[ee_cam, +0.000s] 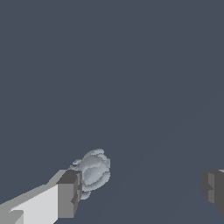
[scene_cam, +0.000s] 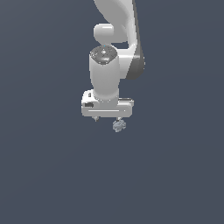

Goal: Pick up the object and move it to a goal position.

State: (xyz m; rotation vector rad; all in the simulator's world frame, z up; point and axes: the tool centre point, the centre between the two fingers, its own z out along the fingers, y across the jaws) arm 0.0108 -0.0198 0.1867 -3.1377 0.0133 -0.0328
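The object (scene_cam: 119, 126) is a small pale grey-blue bumpy lump lying on the dark floor. The white arm comes down from above, and my gripper (scene_cam: 107, 119) hangs just over the floor. In the wrist view the two fingers stand far apart, so the gripper (ee_cam: 142, 190) is open. The object (ee_cam: 92, 171) sits right against the inner side of one finger (ee_cam: 70, 194); I cannot tell whether they touch. The other finger (ee_cam: 213, 189) is well away from it. In the exterior view the lump lies under the finger on that view's right.
A plain dark grey-blue floor (scene_cam: 52, 175) fills both views. No goal marker or other object shows.
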